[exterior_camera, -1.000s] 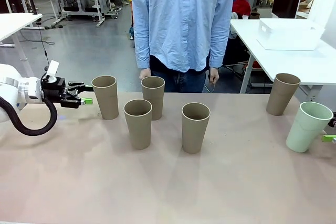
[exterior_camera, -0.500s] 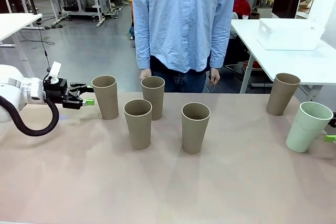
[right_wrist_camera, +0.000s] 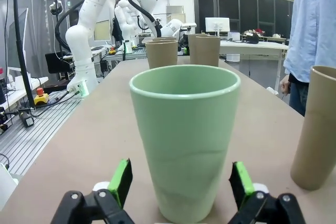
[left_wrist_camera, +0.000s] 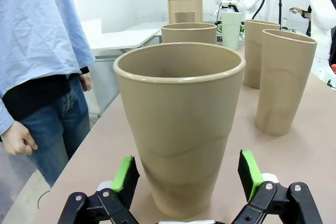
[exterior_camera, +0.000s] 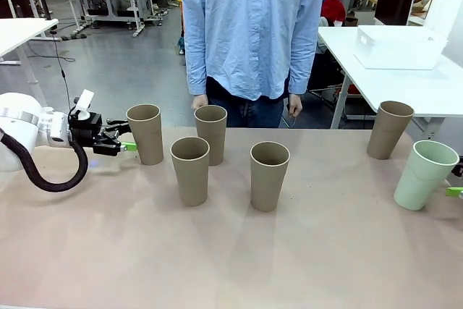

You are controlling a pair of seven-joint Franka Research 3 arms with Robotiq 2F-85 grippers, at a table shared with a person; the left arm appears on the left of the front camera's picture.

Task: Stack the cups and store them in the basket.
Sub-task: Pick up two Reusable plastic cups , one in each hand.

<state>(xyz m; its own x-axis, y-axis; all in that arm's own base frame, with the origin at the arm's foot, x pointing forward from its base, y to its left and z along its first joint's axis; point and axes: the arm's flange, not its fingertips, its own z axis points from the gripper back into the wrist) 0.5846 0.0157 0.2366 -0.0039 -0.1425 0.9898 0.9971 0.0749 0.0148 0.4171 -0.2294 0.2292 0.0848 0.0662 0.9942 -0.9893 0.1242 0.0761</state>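
Between spread left fingers [left_wrist_camera: 126, 174] stands tan cup [left_wrist_camera: 181, 129]; just ahead of spread right fingers [right_wrist_camera: 122, 180], mint cup [right_wrist_camera: 184, 140].

We find no text, number or brand that we can read. The cups [exterior_camera: 190, 170] have plain walls, and the white tag [exterior_camera: 85, 99] on the left arm [exterior_camera: 22, 122] is too small for us to tell any print.
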